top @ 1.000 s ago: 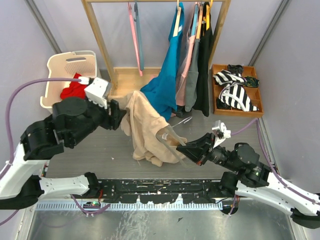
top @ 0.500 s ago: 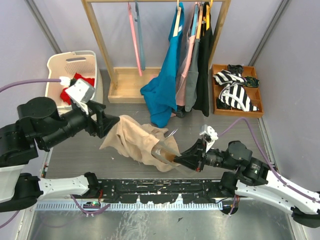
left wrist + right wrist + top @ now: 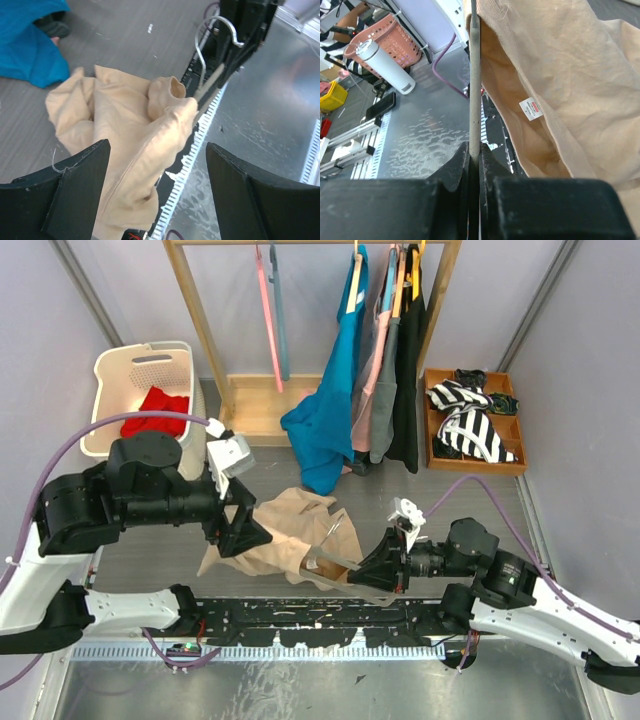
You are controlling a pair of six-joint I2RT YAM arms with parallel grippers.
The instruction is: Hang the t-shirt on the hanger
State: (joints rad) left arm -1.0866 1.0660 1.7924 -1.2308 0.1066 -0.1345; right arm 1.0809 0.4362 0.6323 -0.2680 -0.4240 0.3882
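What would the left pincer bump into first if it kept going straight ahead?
Most likely the t-shirt. The left pincer is open, and the tan cloth lies bunched straight ahead of it. The hanger sits further on. How close the cloth is, I cannot tell.

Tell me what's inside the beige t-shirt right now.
The hanger, clamped in the right gripper, runs up into the t-shirt beside a white label on the inner cloth. Its hook shows outside. How far the hanger reaches within is hidden by folds.
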